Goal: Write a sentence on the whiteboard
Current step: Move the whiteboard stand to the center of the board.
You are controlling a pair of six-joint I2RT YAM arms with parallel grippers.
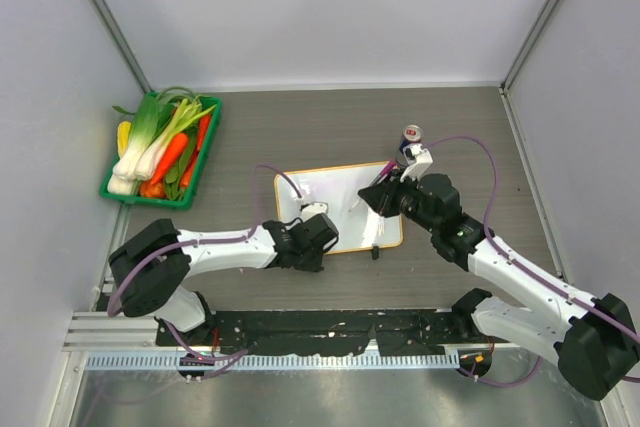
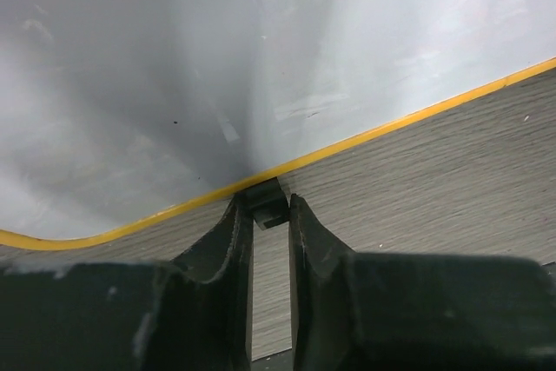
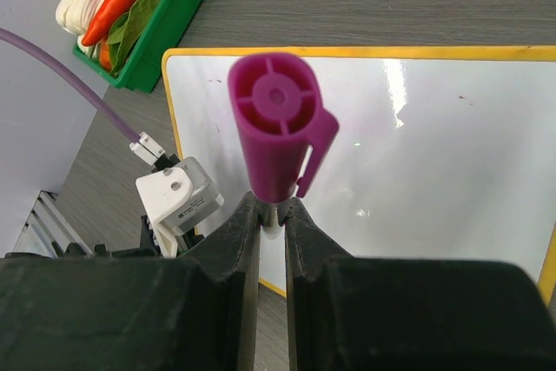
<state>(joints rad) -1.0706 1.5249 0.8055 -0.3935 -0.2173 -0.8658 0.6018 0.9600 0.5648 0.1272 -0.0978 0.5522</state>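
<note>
The whiteboard point(image 1: 340, 197) point(image 3: 417, 145) with its thin orange frame lies flat mid-table. Its visible white face point(image 2: 174, 67) is blank, and no sentence shows on it. My left gripper point(image 1: 322, 245) point(image 2: 269, 206) sits at the board's near long edge, shut on a small black clip foot point(image 2: 266, 202). A second clip foot point(image 1: 375, 252) sticks out further right. My right gripper point(image 1: 375, 194) point(image 3: 273, 215) hovers over the board's right half. It is shut on a marker point(image 3: 276, 128) with a white barrel and a magenta cap point(image 1: 385, 169) on its back end. The marker's tip is in view.
A green basket point(image 1: 160, 152) point(image 3: 148, 6) of carrots, leeks and greens stands at the far left. A drink can point(image 1: 411, 137) stands just beyond the board's far right corner. Grey walls enclose the table on three sides. Purple cables loop over both arms.
</note>
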